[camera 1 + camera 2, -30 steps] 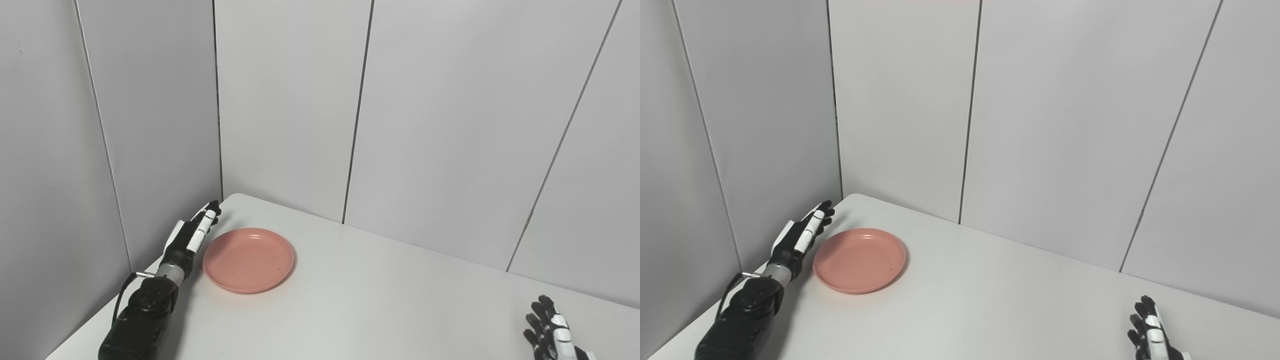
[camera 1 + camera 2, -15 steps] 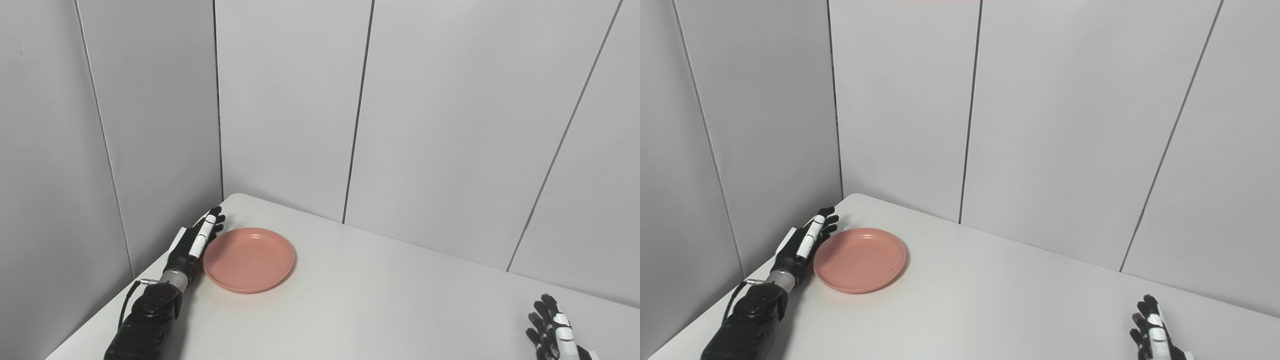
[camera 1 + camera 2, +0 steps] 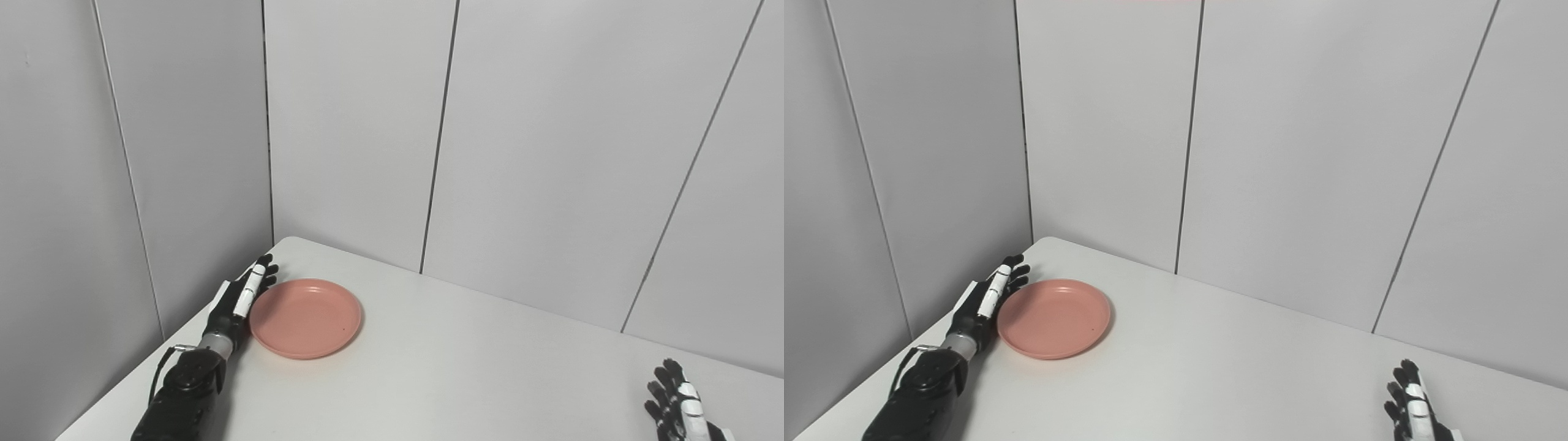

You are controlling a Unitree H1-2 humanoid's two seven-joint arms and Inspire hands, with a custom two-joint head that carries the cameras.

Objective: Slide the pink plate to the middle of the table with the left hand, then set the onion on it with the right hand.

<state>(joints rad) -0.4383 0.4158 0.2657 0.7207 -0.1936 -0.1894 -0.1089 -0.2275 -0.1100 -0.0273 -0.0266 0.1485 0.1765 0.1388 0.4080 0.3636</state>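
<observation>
My right hand [image 3: 677,398] half cut off at the bench's [image 3: 465,380] near right edge, fingers spread, holding nothing, pink plate [image 3: 305,318] bare inside near the far left corner, my left hand [image 3: 239,298] flat-fingered, unclenched against its left rim.

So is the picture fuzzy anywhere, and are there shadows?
Left eye view: sharp all over, soft even light, only a faint shadow along the pink plate rim. Right eye view: sharp too, with a soft shadow beside the left hand; the right hand is cut by the bottom edge.
</observation>
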